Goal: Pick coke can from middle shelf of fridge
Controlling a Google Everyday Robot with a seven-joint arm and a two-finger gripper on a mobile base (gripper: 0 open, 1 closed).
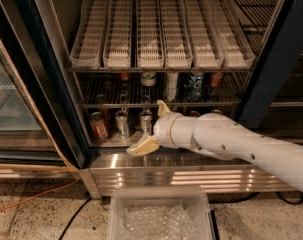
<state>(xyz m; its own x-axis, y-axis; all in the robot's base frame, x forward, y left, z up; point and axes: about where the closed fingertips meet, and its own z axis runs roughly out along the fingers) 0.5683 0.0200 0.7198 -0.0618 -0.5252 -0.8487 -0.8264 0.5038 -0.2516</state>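
Clear plastic bin [117, 205] on floor [31, 219], below the gripper [148, 129]
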